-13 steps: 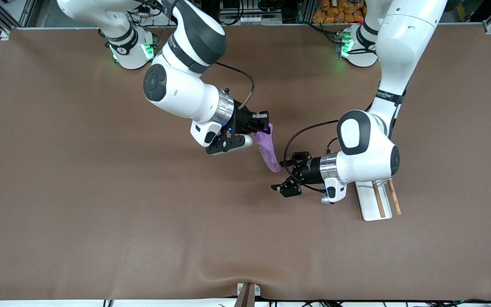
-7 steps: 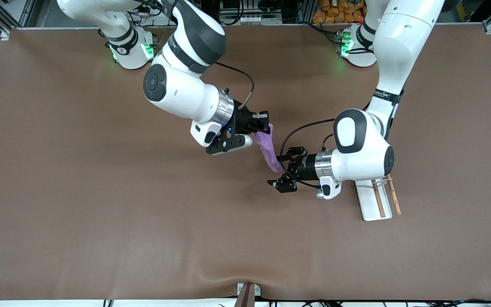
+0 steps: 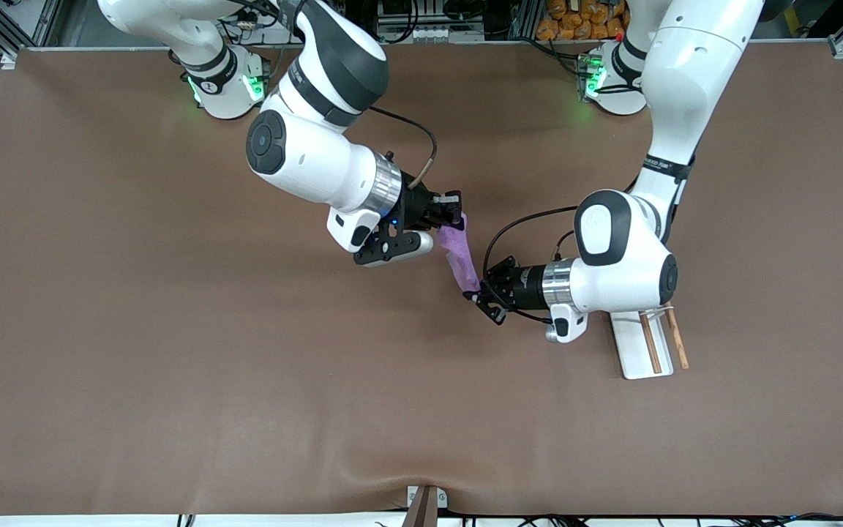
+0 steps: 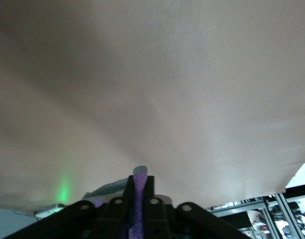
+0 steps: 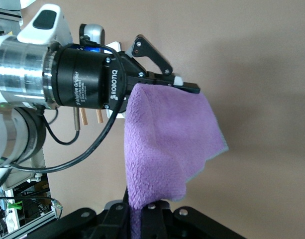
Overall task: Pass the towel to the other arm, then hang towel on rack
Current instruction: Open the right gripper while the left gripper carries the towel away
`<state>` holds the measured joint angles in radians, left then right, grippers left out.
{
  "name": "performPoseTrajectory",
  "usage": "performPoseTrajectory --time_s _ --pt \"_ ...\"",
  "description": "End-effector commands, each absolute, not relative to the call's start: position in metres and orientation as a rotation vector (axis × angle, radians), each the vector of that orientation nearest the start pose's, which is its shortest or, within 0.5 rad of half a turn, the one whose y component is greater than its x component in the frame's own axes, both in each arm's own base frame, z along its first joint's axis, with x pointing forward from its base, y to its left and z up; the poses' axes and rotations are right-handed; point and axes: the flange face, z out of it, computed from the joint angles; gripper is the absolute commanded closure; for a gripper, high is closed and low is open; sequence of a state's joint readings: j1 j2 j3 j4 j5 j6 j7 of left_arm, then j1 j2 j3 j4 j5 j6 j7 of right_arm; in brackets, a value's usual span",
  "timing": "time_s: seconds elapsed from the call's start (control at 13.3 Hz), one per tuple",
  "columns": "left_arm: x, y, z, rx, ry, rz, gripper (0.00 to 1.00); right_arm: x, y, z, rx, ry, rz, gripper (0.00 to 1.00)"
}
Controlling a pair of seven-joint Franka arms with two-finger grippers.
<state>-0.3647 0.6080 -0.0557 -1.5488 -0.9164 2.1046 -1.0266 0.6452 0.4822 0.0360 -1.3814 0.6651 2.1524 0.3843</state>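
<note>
Hanging from the right pincer [image 3: 456, 212] toward five o'clock, the towel [image 3: 459, 255] is pinched at both ends, the left pincer [image 3: 481, 294] clamping its lower tip.

One readable brand mark
"ROBOTIQ" stands in white on the black body of the left gripper [image 5: 184, 87], right wrist view.

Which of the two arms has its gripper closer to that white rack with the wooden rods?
The left. The left gripper is shut on the towel's lower end, well short of the rack. The right gripper grips the towel's upper end, farther toward the right arm's end of the table.
</note>
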Motion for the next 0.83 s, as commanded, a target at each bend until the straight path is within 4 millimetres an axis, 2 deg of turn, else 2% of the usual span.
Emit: performPoseTrajectory --time_s 0.0,0.15,0.23,0.3,0.38,0.53,0.68,0.75 --pt "0.644 -0.279 0.353 2.130 1.318 -0.708 1.00 0.553 0.476 0.475 -2.454 0.029 0.099 1.00" --pt "0.649 -0.260 0.387 2.195 1.269 -0.689 1.00 0.553 0.476 0.475 -2.454 0.029 0.099 1.00" --pt "0.653 -0.242 0.402 2.232 1.262 -0.665 1.00 0.553 0.475 0.476 -2.455 0.025 0.096 0.91" --pt "0.655 -0.222 0.407 2.285 1.254 -0.666 1.00 0.554 0.474 0.476 -2.460 0.006 0.085 0.04" --pt "0.656 -0.204 0.414 2.363 1.226 -0.642 1.00 0.554 0.474 0.475 -2.466 0.000 0.084 0.00" --pt "0.651 -0.164 0.415 2.570 1.098 -0.615 1.00 0.556 0.470 0.475 -2.469 0.008 0.089 0.00" --pt "0.647 -0.123 0.409 2.770 0.918 -0.604 1.00 0.559 0.464 0.477 -2.470 0.016 0.085 0.00" --pt "0.644 -0.106 0.404 2.832 0.885 -0.630 1.00 0.560 0.462 0.478 -2.472 0.019 0.081 0.00"
